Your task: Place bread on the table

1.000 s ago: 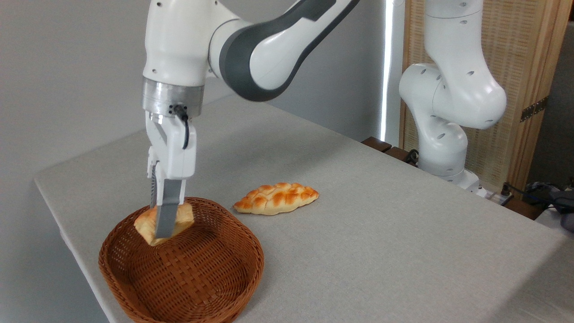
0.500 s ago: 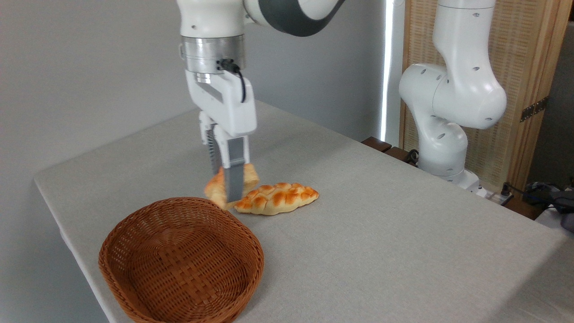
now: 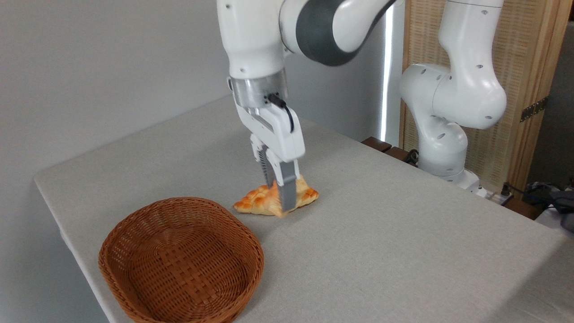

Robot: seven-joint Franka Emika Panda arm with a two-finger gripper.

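Camera | arm tilted, tool (image 3: 283, 197) gripping bread (image 3: 299, 189) (motion-blurred) | over braided loaf (image 3: 255, 200)

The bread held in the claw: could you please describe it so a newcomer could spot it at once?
Find the grey table, then follow the white arm down to its claw, right of the wicker basket. The bread is the small golden bun pinched there, in front of the braided loaf, which lies flat and unheld.

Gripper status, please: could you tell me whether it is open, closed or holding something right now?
Gripper: closed on the bread, held in front of the braided loaf.
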